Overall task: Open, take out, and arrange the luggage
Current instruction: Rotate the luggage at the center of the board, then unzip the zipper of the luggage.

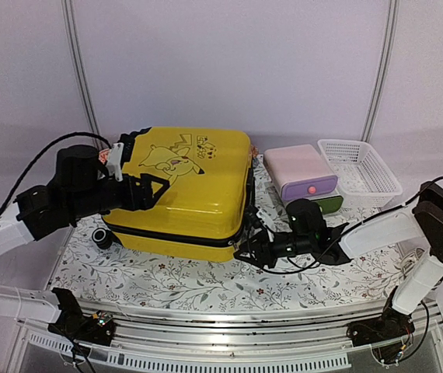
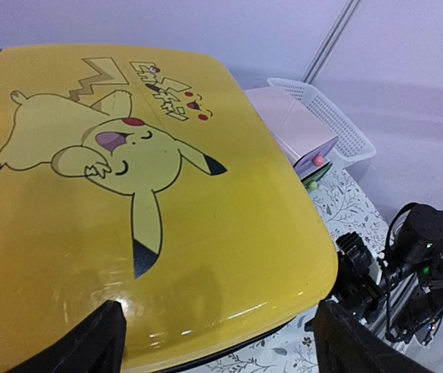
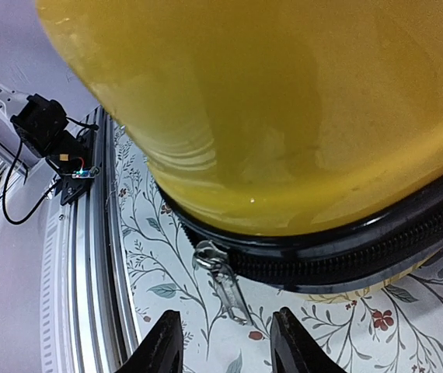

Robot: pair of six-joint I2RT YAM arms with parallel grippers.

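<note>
Right wrist: right gripper (image 3: 226,346) flanks zipper pull (image 3: 223,281) on luggage (image 3: 284,101)

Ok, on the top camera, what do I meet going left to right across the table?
luggage → pink drawer box → white mesh basket

Luggage (image 1: 186,186) on table (image 1: 167,276), drawer box (image 1: 299,171) and basket (image 1: 385,186) to its right
</note>
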